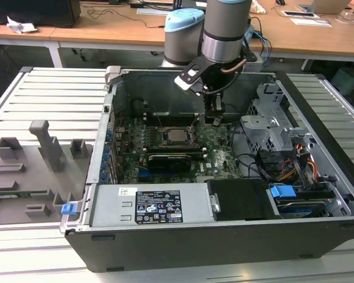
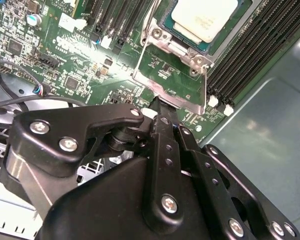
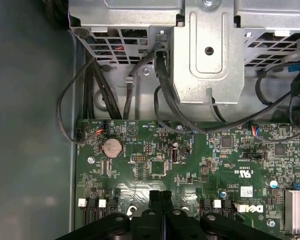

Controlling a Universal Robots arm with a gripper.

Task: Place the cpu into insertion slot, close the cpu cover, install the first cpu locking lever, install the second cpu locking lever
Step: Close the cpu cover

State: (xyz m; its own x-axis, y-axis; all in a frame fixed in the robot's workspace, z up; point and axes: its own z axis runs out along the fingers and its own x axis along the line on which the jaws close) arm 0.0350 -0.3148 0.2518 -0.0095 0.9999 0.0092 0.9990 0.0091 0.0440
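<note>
Now: claw point(image 2: 159, 105) closed, tip just beside cpu cover point(image 2: 157, 34); cpu point(image 2: 205, 17) sits in slot, cover still open.

The motherboard point(image 1: 218, 156) is laid in the case point(image 1: 224, 244), with the cpu point(image 1: 177, 135) seated in the slot point(image 2: 166, 27) at its middle. The gripper point(image 1: 214, 118) is held just to the exterior view's right of the slot. A drive cage point(image 1: 271, 124) is set farther right, and a power supply point(image 1: 147, 206) along the near wall.
</note>
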